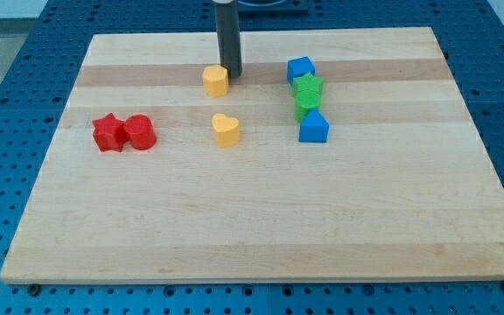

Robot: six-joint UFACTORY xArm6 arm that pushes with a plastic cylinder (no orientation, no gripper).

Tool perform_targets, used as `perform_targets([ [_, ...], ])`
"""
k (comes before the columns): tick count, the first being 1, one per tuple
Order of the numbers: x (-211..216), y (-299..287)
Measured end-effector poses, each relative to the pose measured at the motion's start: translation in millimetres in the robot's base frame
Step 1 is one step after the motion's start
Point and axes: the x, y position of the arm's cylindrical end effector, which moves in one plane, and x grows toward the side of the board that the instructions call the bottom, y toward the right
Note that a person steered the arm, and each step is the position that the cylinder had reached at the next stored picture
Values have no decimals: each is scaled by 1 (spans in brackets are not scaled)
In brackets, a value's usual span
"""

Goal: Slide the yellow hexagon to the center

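The yellow hexagon (215, 80) lies on the wooden board (261, 219) near the view's top, left of the middle. My tip (232, 75) is right beside the hexagon's upper right edge, touching or nearly touching it. A yellow heart (226, 129) lies just below the hexagon, towards the view's bottom.
A red star (107, 133) and a red cylinder (138, 132) sit together at the view's left. To the right of the tip stands a column: a blue block (300, 69), a green star (307, 87), a green block (304, 107) and a blue block (313, 128).
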Motion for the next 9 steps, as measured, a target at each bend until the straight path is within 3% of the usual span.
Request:
perform_targets([
  [3,5,-45],
  [9,57,-49],
])
